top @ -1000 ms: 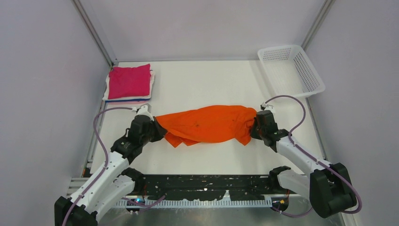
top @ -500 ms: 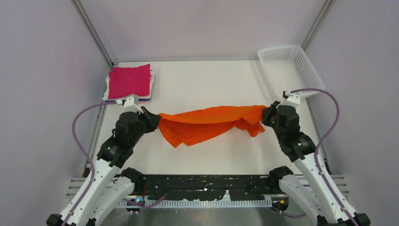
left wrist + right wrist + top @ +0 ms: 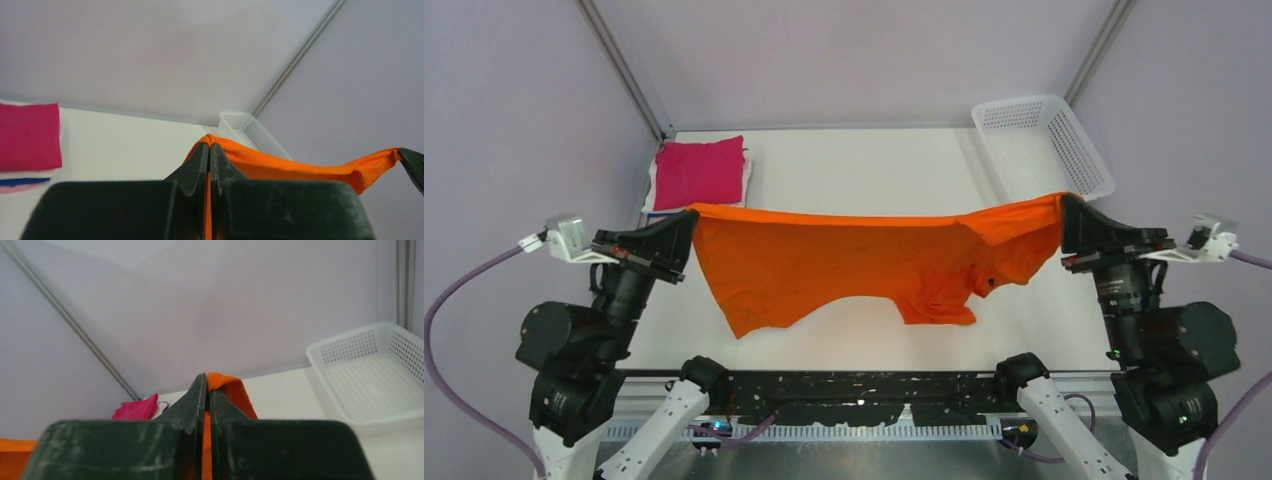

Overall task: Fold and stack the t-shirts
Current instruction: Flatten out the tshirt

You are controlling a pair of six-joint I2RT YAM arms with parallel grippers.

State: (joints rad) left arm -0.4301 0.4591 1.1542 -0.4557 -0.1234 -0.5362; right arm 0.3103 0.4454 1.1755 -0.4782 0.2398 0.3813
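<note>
While the orange t-shirt (image 3: 824,262) hangs spread in midair at centre, the left gripper (image 3: 690,215) at nine o'clock and the right gripper (image 3: 1065,201) at three clench its upper edge. The spreading step seems in hand; lowering it flat likely follows. A folded magenta t-shirt (image 3: 700,172) lies at eleven.

I count one orange t-shirt (image 3: 844,260) and one folded magenta t-shirt (image 3: 699,172). Under the magenta one I see a white layer (image 3: 30,174) and a blue edge (image 3: 20,181), but I can't tell how many shirts those are. There is one white lattice basket (image 3: 1086,160), one counter (image 3: 864,170), and two tools: the left tool (image 3: 690,217) and the right tool (image 3: 1065,206).
</note>
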